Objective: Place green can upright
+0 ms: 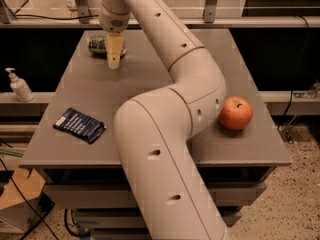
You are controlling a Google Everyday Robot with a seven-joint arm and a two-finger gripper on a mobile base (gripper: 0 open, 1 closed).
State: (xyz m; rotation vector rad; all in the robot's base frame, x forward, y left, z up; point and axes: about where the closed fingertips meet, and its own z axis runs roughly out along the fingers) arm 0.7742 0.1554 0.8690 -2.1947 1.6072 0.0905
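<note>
The green can lies on its side at the far left corner of the grey table, with a silver end facing right. My gripper hangs from the long white arm, pointing down in front of the can's right half. It hides part of the can. Its tip is close to the table top. I cannot tell whether it touches the can.
A dark blue packet lies at the front left of the table. A red apple sits at the right, next to my arm's elbow. A white pump bottle stands on a shelf left of the table.
</note>
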